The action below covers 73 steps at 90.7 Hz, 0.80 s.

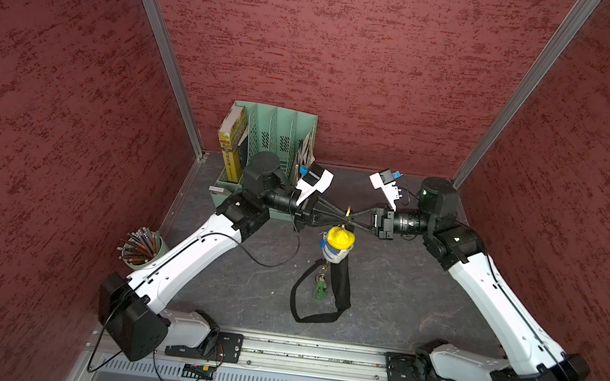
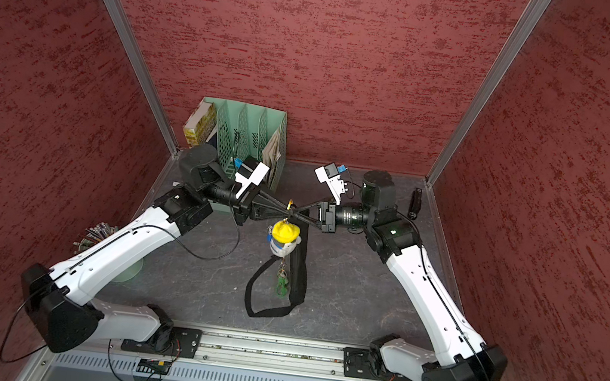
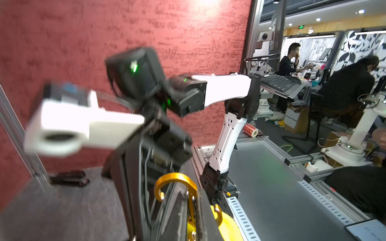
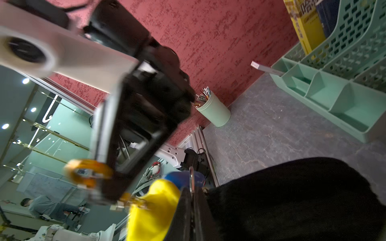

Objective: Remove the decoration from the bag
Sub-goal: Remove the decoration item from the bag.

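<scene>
Claws (image 1: 347, 214) meet pressed together on the gold clip (image 1: 348, 211), bag (image 1: 340, 281) dangling mid-table.

A robotics lab, with a test cell dressed as an office desk. Red textured panels (image 1: 351, 48) on aluminium posts (image 1: 163, 46) wall in a grey worktop (image 1: 245, 290) carrying a green file organizer (image 1: 274, 133) and pen cup (image 1: 144, 247). Beyond the cell, seated people (image 3: 292, 62), a keyboard (image 3: 277, 82) and another white robot arm (image 3: 363, 129) show.

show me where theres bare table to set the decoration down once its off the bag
Bare tabletop between the bag and the right arm; another patch between strap and left arm. Crowded at the back left: file organizer, pencil cup.
</scene>
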Tool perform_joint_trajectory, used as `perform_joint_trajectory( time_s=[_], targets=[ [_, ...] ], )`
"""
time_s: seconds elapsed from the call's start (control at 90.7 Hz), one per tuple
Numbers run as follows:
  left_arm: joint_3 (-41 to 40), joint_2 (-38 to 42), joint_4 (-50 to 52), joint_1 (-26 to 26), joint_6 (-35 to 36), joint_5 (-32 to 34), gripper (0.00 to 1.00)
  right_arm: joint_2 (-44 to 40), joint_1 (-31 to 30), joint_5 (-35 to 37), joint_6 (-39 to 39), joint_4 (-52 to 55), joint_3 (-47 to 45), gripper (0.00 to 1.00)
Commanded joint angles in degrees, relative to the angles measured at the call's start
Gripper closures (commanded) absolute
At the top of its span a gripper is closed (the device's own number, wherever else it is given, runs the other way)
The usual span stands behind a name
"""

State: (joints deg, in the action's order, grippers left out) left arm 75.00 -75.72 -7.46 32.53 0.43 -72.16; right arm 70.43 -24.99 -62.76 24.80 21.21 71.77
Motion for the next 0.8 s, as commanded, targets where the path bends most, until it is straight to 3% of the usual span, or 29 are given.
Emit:
perform_joint_trajectory(
  time_s=[0.0, 0.342, 0.793],
  targets=[
    [2.07, -0.1, -6.47, 0.07, -0.28, -0.57, 1.0, 0.11, -0.69, 0.06, -1.82, 2.35, -0.39, 1.0],
    [-0.13, 1.26, -4.61, -0.57, -2.89, 1.81, 1.0, -0.06, -0.7, 2.72, -3.49, 3.78, 1.01, 1.0],
    [2.21, 3.32, 2.9, -2.22, -5.51, 14.86, 1.0, -1.35, -0.75, 7.21, -5.14, 6.24, 3.15, 1.0]
  ],
)
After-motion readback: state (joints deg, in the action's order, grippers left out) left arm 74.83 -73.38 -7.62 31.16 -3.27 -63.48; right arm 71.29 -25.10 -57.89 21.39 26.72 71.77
